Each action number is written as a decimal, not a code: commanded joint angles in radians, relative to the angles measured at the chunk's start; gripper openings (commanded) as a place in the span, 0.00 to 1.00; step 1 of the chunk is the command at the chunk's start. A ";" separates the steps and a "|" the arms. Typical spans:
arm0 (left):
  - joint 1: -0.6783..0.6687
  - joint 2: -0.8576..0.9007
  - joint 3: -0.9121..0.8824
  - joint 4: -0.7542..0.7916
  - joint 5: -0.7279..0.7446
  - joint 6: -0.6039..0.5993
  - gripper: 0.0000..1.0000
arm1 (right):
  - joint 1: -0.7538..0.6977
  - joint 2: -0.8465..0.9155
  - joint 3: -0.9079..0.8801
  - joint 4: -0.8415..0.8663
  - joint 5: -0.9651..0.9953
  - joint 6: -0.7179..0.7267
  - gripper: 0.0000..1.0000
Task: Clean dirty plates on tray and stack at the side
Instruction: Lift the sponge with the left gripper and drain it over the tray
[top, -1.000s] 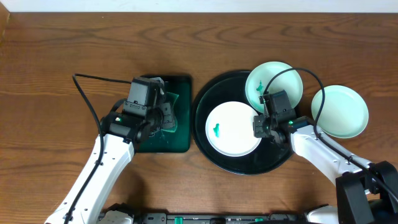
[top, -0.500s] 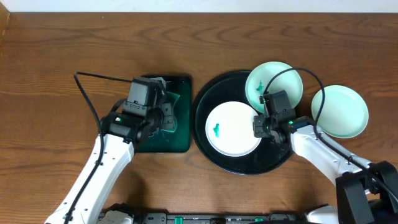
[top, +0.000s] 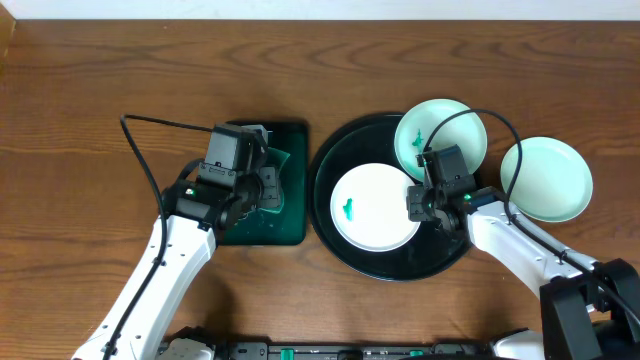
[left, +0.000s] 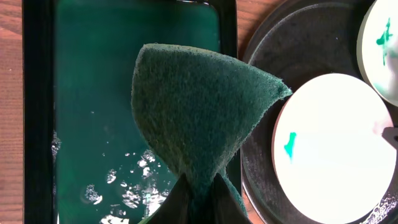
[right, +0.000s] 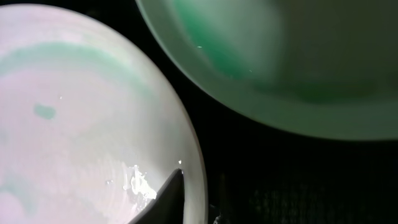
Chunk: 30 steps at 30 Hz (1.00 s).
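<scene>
Pinching a folded dark green scouring pad (left: 199, 118) in the left tool (left: 198, 200), tips drawn narrow on the lower fold, pad fanning upward. Hovering over the small rectangular dark green tray (left: 93, 93), water droplets glinting on its floor.

Noting the large round black tray (top: 325, 228) with raised rim just beside the green one, to its right on the brown wooden tabletop (top: 100, 80). Counting three small round plates:
- middle plate (top: 372, 207) lying flat near the black tray's centre, green smear (top: 350, 209) left of the plate's middle;
- far plate (top: 440, 135) sitting at the tray's far right edge, overlapping the rim, also green-marked;
- third plate (top: 546, 178) off the tray, on the tabletop to its right, showing no smear.

Finding the right tool (top: 418, 203) at the middle plate's right rim. Seeing only one dark finger (right: 163, 196) lying across that rim in the wrist view, its partner hidden. Not able to tell whether gripping or merely touching.

Judging the hinge of the coming move:
- smear lying directly right of the pad, across the two trays' adjoining rims;
- smeared side of the plate facing the left arm, so the pad-bearing arm being nearer;
- right tool sitting opposite, placed to steady the plate against a rightward wipe;
- plate being round, so no long axis to align with.
</scene>
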 joint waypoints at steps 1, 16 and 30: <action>0.001 0.004 0.023 -0.001 0.012 0.013 0.07 | -0.012 0.024 -0.007 0.008 0.003 -0.002 0.24; 0.001 0.004 0.023 0.010 0.001 0.013 0.07 | -0.015 0.008 -0.003 0.004 0.015 -0.002 0.01; 0.002 0.070 0.151 -0.053 -0.130 -0.006 0.07 | -0.014 -0.039 -0.003 -0.039 0.080 0.021 0.01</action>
